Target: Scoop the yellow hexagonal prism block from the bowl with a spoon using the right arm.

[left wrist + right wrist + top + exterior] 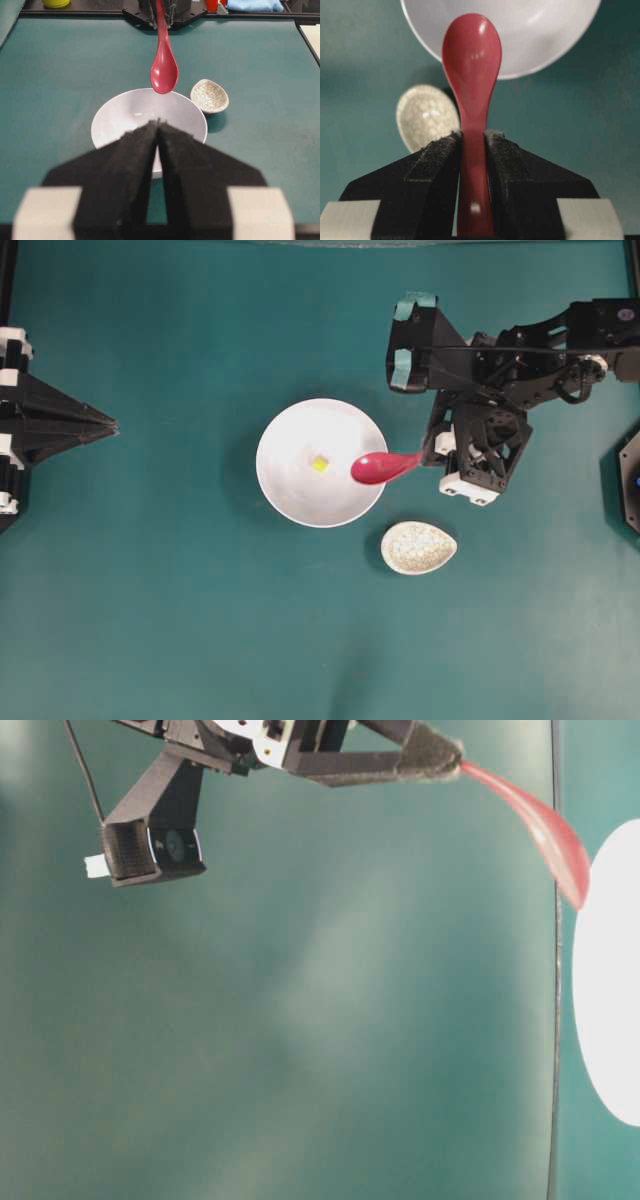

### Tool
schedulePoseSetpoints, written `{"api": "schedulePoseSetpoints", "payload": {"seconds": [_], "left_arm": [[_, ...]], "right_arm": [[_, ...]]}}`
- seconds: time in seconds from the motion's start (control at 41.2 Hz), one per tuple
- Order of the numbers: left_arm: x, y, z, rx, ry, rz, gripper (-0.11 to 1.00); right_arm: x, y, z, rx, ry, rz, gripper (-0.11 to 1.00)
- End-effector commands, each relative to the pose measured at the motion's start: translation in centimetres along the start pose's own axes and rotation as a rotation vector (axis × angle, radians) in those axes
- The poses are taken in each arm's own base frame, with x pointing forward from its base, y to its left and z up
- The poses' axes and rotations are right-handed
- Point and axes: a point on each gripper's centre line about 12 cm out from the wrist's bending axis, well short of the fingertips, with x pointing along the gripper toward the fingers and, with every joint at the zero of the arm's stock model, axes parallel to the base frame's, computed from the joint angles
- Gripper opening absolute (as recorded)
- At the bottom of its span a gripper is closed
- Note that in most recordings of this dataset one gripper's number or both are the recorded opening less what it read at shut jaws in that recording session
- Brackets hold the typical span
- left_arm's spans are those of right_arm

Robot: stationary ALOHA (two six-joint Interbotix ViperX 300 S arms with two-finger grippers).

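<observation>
Right pincer point(472, 150) gripping unmarked spoon point(471, 65), bowl point(545, 45) beyond

A robotics lab bench, not a kitchen: a bare teal mat covers the counter point(150, 620), two black arms point(520, 360) are mounted at opposite edges, a camera point(155, 850) with a cable hangs from one, and black framing point(75, 11) borders the far side.

Both arms are black. The right arm point(500, 390) carries white blocks at the wrist, teal tape patches on a bracket, an open-lattice housing and thin black cables. The right gripper point(472, 150) has textured black pads above pale blocks. The left gripper point(158, 135) tapers to a point.
</observation>
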Motion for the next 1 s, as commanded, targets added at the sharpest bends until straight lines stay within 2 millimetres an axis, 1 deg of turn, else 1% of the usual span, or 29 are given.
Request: {"api": "schedulePoseSetpoints", "payload": {"seconds": [0.0, 0.146, 0.267, 0.51, 0.704, 0.874, 0.971], "left_arm": [[0.1, 0.0, 1.1, 0.004, -0.025, 0.002, 0.08], [0.1, 0.0, 1.2, 0.004, -0.028, 0.002, 0.08], [0.1, 0.0, 1.1, 0.004, -0.026, 0.002, 0.08], [0.1, 0.0, 1.2, 0.004, -0.029, 0.002, 0.08], [0.1, 0.0, 1.2, 0.003, -0.029, 0.002, 0.08], [0.1, 0.0, 1.2, 0.004, -0.029, 0.002, 0.08], [0.1, 0.0, 1.2, 0.004, -0.029, 0.002, 0.08]], "right_arm": [[-1.5, 0.1, 0.6, 0.001, -0.027, -0.016, 0.21], [-1.7, -0.3, 0.7, 0.023, -0.026, -0.054, 0.21], [-1.8, -0.3, 1.2, 0.039, -0.03, -0.06, 0.21], [-1.0, -0.1, 2.8, 0.057, 0.039, -0.069, 0.21], [0.1, 0.0, 4.4, 0.058, 0.097, -0.076, 0.21], [2.0, -0.4, 4.6, 0.065, 0.168, -0.086, 0.21], [2.7, -0.5, 4.5, 0.067, 0.188, -0.089, 0.21]]}}
